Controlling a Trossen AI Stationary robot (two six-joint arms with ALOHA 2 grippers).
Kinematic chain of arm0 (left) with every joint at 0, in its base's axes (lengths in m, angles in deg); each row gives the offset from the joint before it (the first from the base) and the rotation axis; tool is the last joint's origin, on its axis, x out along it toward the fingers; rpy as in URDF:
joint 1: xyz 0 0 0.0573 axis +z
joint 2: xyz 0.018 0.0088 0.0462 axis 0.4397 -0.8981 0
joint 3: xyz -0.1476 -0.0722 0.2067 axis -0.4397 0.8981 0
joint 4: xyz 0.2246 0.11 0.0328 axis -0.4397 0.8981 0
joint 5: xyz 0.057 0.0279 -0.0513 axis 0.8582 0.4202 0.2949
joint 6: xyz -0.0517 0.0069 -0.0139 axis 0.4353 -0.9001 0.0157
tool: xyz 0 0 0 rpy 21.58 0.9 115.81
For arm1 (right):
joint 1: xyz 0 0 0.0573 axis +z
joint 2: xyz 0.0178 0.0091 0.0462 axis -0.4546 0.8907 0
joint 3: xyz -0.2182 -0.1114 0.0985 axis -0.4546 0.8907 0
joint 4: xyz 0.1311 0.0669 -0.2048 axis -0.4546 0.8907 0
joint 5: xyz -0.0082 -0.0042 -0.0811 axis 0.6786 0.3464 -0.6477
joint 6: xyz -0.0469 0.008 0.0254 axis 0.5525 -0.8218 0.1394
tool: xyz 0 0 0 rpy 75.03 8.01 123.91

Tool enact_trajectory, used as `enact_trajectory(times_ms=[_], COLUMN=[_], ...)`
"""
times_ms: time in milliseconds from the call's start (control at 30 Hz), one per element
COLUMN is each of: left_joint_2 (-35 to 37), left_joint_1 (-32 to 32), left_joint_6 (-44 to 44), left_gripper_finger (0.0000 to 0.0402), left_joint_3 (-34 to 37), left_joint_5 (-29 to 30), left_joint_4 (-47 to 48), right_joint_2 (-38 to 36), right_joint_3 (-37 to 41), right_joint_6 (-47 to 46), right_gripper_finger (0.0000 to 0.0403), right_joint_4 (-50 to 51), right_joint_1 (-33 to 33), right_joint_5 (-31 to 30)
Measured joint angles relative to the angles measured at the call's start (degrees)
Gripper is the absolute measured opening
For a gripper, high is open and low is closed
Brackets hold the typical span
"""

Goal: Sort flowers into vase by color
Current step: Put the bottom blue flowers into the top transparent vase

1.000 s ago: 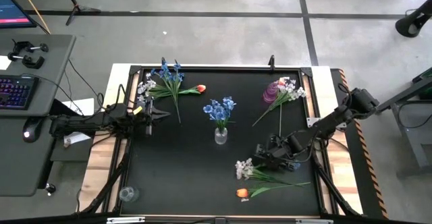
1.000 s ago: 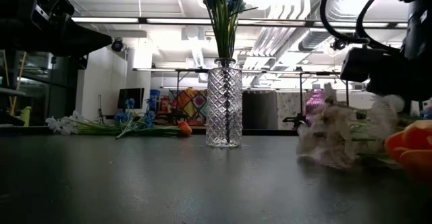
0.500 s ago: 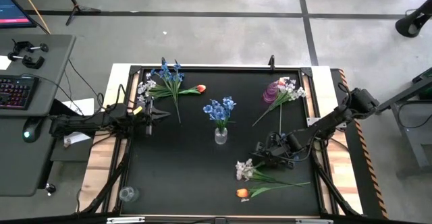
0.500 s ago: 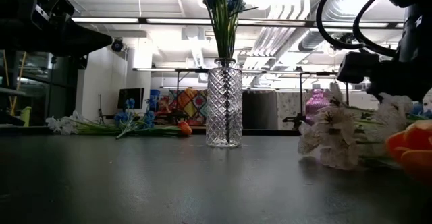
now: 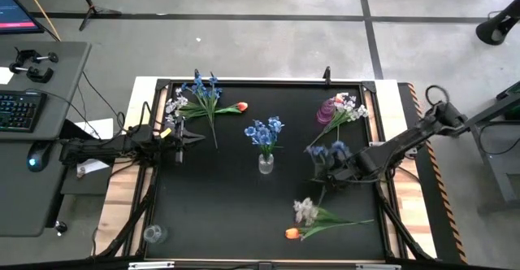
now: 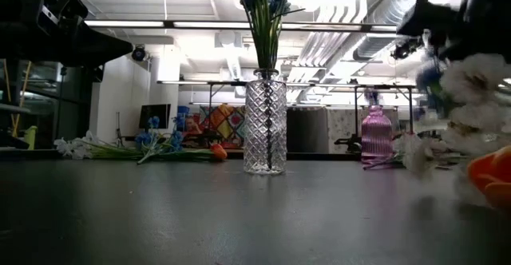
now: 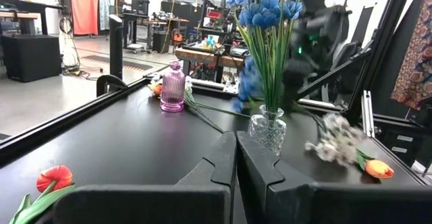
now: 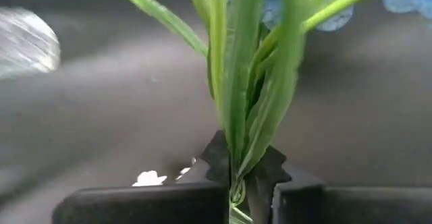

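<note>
My right gripper (image 5: 327, 174) is shut on a blue spray (image 5: 329, 150) right of the clear vase (image 5: 265, 163), which holds blue flowers (image 5: 264, 130). A white spray (image 5: 306, 211) and an orange tulip (image 5: 292, 233) lie flat on the mat near the front edge. A purple vase (image 5: 325, 112) stands at the far right, with a pale spray (image 5: 349, 104) lying beside it. More blue flowers (image 5: 203, 87), white flowers (image 5: 175, 105) and a tulip (image 5: 241, 106) lie at the far left. My left gripper (image 5: 192, 138) waits shut at the left edge. My right gripper pinches the blue spray's bundle of green stems and leaves (image 8: 237, 158) between its two fingers, below the blossoms. The fingers lie across the stems. The blossoms (image 5: 329, 150) point toward the far edge. In the low view the spray (image 6: 431, 75) hangs above the table.
A small clear vase (image 5: 154, 234) stands on the mat at the near left. The mat's raised black rim (image 5: 268, 81) runs around the work area. Bare mat lies between the clear vase and the left edge.
My right gripper has shut on the blue spray's stems among the flowers at the near right. It has risen and moved toward the far edge, lifting the spray clear. The white spray left on the mat has shifted slightly toward the near right.
</note>
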Motion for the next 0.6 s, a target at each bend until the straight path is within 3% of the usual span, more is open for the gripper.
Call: enact_trajectory(times_ms=[167,300,467,600], left_joint_2=[0.0,0.0,0.0,0.0], left_joint_1=[0.0,0.0,0.0,0.0], left_joint_6=[0.0,0.0,0.0,0.0], left_gripper_finger=[0.0001,0.0001,0.0001,0.0001], left_joint_3=[0.0,0.0,0.0,0.0], left_joint_5=[0.0,0.0,0.0,0.0], left_joint_4=[0.0,0.0,0.0,0.0], right_joint_2=[-3.5,-4.9,-5.3,-5.3], right_joint_3=[-6.1,-9.4,-11.3,-11.2], right_joint_6=[3.1,10.3,22.7,43.6], right_gripper_finger=[0.0005,0.0003,0.0004,0.0002], right_joint_4=[13.7,16.8,13.2,1.6], right_joint_1=[-0.3,-1.3,-3.8,-5.7], right_joint_5=[-13.3,-22.5,-32.8,-40.5])
